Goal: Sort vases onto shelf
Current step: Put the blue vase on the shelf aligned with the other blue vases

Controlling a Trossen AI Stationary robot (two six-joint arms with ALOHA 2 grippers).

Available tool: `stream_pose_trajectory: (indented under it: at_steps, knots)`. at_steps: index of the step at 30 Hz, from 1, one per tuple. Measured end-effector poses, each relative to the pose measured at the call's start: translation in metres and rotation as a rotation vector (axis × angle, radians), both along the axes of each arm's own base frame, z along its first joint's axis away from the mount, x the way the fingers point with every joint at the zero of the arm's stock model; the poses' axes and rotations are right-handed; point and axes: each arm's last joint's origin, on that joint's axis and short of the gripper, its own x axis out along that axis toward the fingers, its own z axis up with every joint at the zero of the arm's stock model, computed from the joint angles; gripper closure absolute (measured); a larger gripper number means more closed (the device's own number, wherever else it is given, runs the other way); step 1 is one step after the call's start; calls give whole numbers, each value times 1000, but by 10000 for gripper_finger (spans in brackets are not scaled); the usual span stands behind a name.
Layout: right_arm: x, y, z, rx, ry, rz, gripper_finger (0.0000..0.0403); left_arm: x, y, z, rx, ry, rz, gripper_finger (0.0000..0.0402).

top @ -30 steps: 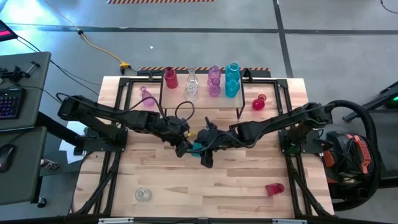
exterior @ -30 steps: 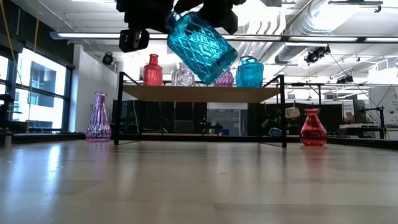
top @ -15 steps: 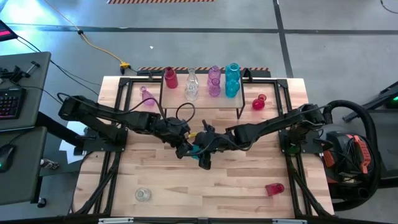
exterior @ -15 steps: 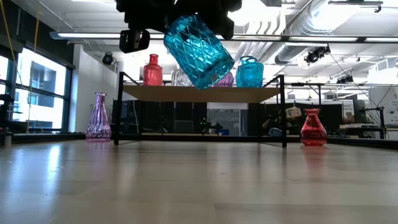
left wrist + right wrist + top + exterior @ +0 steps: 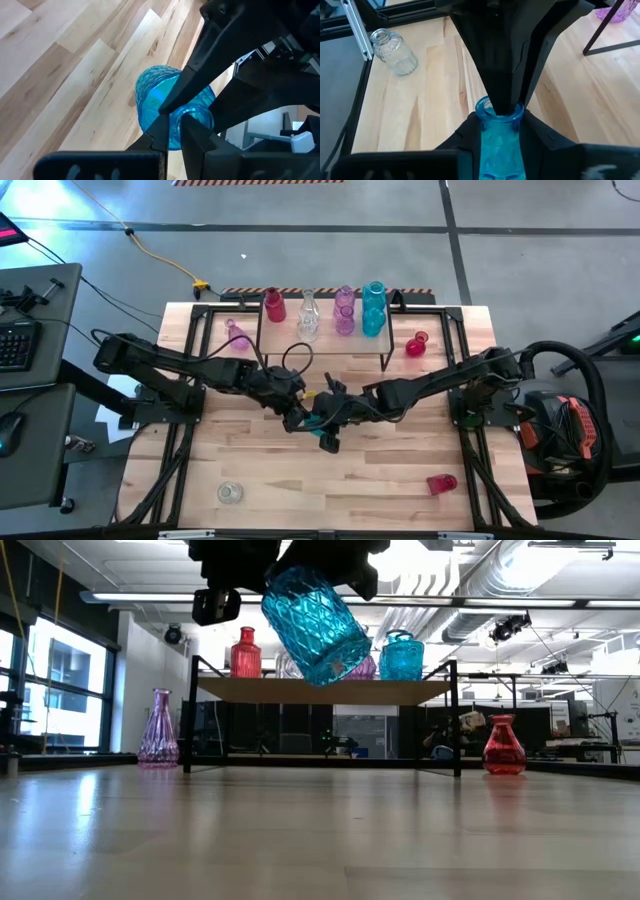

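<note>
Above mid-table, both tools (image 5: 312, 418) gripping teal vase (image 5: 315, 624)

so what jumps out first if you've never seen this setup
A teal vase hangs tilted in mid-air above the table's middle, with the left end effector and the right end effector meeting on it. Behind it, the shelf at the table's far edge carries a row of red, clear, purple and teal vases. A red vase lies on its side near the front right.
</note>
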Motion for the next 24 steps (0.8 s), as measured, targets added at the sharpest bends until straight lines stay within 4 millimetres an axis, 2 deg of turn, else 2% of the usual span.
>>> stream_pose_trajectory:
  at_steps: [5, 17, 24]
  knots:
    - [0, 0, 0, 11, -2, 4, 334, 0, 0, 0, 4, 0, -3, 387]
    - [1, -1, 1, 9, -21, -20, 252, 2, 0, 2, 20, -30, -8, 387]
    - [2, -3, 3, 5, -30, -28, 252, 3, 0, 4, 13, -52, -2, 387]
